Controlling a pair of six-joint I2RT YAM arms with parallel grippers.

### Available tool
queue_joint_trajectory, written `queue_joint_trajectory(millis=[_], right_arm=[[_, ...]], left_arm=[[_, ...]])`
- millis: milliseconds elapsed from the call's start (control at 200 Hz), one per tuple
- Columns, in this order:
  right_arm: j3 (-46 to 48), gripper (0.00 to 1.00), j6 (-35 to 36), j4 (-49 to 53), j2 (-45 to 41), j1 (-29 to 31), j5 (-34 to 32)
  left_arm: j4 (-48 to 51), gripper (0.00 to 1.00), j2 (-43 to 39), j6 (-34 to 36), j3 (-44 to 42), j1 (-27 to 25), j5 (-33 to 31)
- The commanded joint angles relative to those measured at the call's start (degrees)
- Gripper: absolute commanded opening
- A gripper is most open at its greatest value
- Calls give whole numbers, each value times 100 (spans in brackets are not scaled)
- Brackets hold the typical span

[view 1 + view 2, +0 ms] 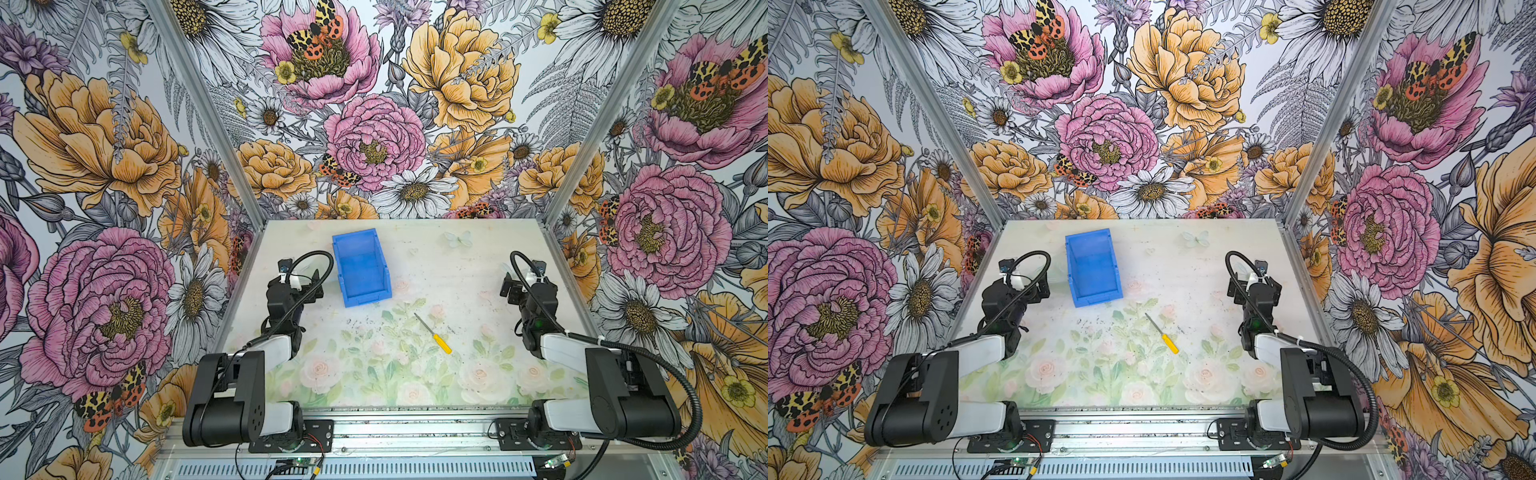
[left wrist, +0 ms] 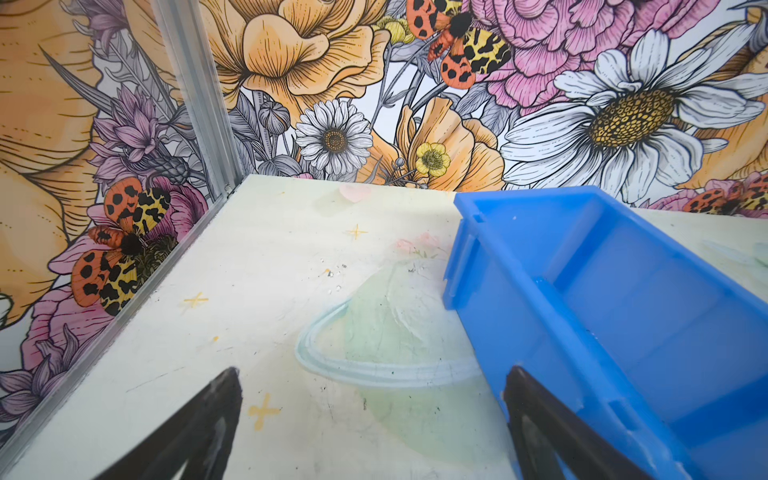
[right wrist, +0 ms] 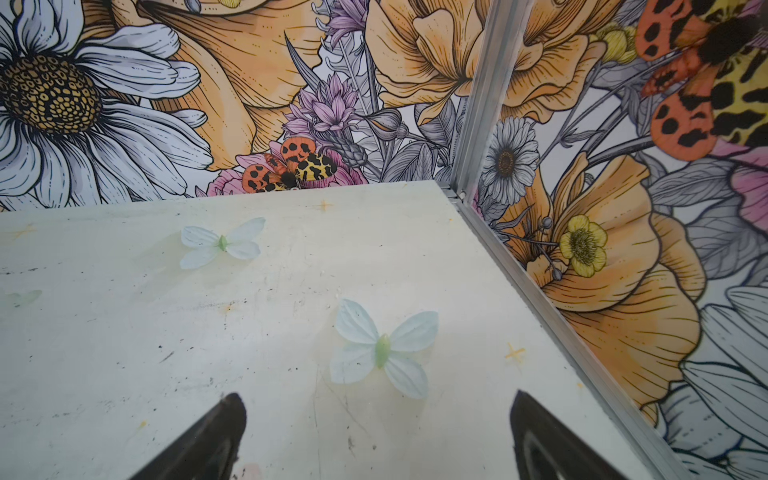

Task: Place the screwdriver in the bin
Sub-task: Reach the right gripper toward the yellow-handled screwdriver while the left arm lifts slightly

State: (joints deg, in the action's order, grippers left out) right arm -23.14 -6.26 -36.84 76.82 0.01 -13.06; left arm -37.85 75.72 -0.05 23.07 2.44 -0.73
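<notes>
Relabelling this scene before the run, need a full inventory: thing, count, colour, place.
bin: 1, blue, far half of the table, left of centre; open top, empty.
screwdriver: 1, yellow handle, thin dark shaft; lying flat on the table, nearer than the bin and to its right, apart from it.
table: 1, pale with faded flower and butterfly print.
walls: 3, floral print with orange moths; around the table's far, left and right sides.
left arm, right arm: black and white, mounted at the table's near edge.
left gripper: black, open, beside the bin's left wall.
right gripper: black, open, over bare table at right.
</notes>
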Motion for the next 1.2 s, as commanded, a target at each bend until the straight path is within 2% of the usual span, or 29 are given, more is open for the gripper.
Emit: queue_joint_trajectory(millis=[0, 160, 285, 405, 565, 656, 926, 1191], right_arm=[[-558, 100, -331, 1390, -364, 97, -423], [-1316, 99, -869, 3193, -483, 255, -610], [-1747, 100, -1282, 4185, -507, 458, -720], [-2052, 99, -1691, 4957, -600, 683, -759], [-2295, 99, -1979, 5742, -664, 1016, 114], [-2635, 100, -2410, 6714, -390, 1223, 118], [-2442, 100, -2832, 7249, -744, 2274, 250], [-2376, 99, -2453, 7375, -769, 2881, 859]], left_arm=[[998, 99, -449, -21, 193, 51, -28], [2679, 99, -979, -473, 768, 37, -540], [3120, 99, -1288, -1010, 915, 17, -534], [3655, 99, -1443, -1381, 1129, -67, -288], [4247, 99, -1499, -1803, 1368, -142, 106], [4602, 99, -1459, -1912, 1544, -162, 425], [5131, 99, -1054, -2312, 1833, -190, 1184], [5593, 99, -1128, -2313, 1832, -261, 1840]])
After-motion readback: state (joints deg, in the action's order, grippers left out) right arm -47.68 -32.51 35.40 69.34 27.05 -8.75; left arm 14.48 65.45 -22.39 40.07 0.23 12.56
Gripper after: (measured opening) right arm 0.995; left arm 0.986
